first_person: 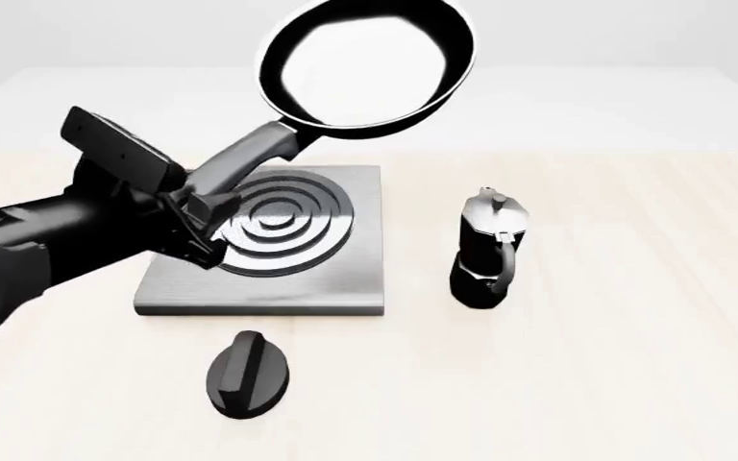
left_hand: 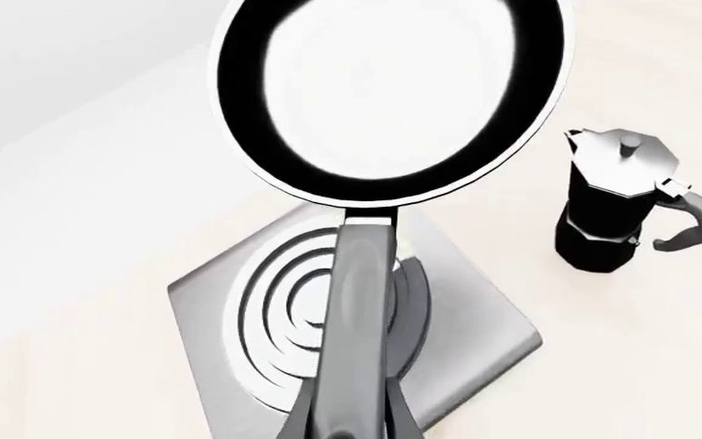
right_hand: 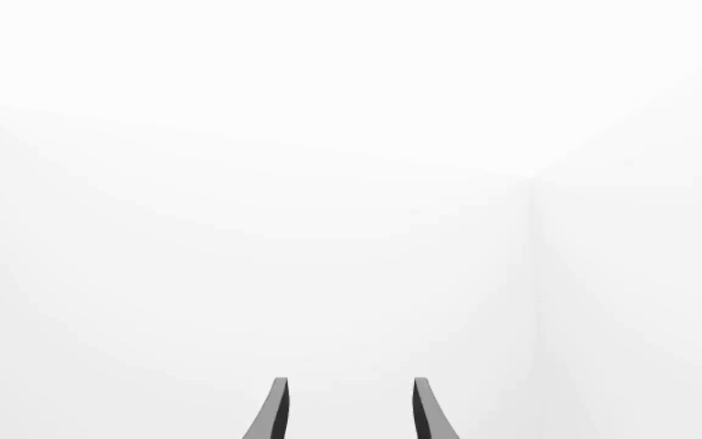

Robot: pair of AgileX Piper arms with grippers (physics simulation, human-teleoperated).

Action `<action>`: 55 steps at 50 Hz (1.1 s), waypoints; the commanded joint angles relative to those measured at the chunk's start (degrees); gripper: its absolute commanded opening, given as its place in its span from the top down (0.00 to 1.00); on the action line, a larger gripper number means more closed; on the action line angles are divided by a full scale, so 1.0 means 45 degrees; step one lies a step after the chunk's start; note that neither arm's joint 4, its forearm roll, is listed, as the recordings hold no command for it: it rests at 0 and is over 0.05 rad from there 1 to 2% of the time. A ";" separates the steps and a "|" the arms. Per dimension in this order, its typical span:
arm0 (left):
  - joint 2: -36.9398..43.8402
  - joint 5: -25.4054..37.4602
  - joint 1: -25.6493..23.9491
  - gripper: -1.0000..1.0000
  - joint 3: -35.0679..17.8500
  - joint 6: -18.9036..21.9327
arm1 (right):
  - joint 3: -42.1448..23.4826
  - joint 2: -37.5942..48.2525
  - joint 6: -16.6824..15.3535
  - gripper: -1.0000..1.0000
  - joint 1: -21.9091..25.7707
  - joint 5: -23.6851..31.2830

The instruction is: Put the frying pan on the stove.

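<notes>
Left pincer (first_person: 203, 216) clamps the frying pan (first_person: 366, 65) by its handle, bowl raised beyond the stove (first_person: 273, 245) — apparently past its rings; right pincer (right_hand: 347, 412), jaws apart, holds nothing.

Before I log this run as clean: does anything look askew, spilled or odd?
Only the pan: the left claw holds it by the handle end, raised and tipped up above the stove's far edge, not flat on the rings. The moka pot stands upright; nothing is spilled.
</notes>
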 commanded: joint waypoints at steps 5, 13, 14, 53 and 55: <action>-0.1601 0.0784 0.0375 1.00 0.0325 0.0080 | 0.0004 0.0000 -0.0022 0.00 -0.0001 -0.0012; -0.2178 0.1342 0.0428 1.00 0.0472 0.0061 | -0.0001 0.0000 -0.0035 0.00 -0.0008 -0.0002; -0.2244 0.1422 0.0538 1.00 0.0480 0.0092 | 0.0004 0.0000 -0.0022 0.00 -0.0019 -0.0007; -0.5441 0.5061 0.1290 1.00 0.1361 -0.0212 | -0.0119 0.0000 -0.0035 0.00 -0.0118 0.0098; -0.5618 0.5252 0.1179 1.00 0.1526 -0.0280 | -0.0157 0.0000 -0.0047 0.00 -0.0110 0.0122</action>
